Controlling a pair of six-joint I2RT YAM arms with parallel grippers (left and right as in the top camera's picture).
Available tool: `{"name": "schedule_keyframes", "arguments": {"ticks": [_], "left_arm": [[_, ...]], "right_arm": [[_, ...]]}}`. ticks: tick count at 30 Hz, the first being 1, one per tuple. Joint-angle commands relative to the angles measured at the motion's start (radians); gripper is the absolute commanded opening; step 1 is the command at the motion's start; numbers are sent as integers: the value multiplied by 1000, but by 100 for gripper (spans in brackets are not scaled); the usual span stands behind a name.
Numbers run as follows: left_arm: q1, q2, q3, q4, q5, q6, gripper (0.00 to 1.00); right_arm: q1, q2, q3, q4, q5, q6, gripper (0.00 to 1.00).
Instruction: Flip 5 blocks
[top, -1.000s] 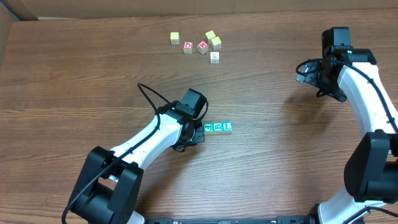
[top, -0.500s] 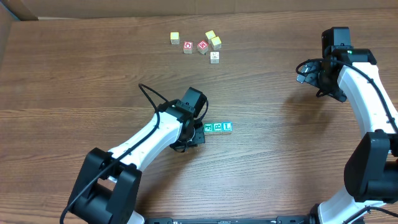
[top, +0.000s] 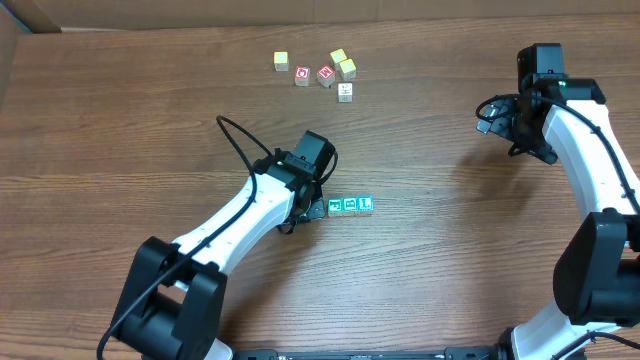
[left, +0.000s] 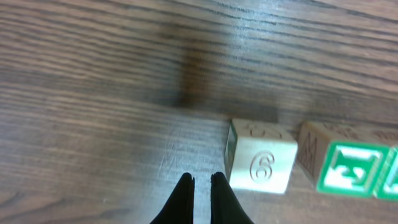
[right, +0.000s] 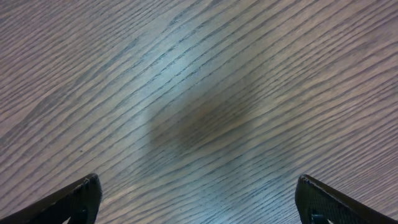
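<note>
Wood table (top: 120, 150): row of blocks (top: 350, 205) just beside left jaws, pressed together, empty; right jaws wide apart.

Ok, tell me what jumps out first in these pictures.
A row of three teal-faced blocks sits at the centre, with the shut left gripper just beside its end block. A cluster of yellow and red cubes lies farther back; the right gripper hangs open at the right.

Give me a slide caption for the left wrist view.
Shut left gripper beside the end block, its carved 6 side showing.
</note>
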Motion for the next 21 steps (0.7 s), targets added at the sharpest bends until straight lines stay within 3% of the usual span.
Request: {"name": "schedule_keyframes", "arguments": {"ticks": [1, 21], "left_arm": [[-5, 36, -5, 22, -23, -10, 4], [-5, 76, -4, 107, 45, -6, 4]], "right_arm": [[1, -17, 13, 5, 2, -5, 100], [1, -17, 13, 5, 2, -5, 100]]}}
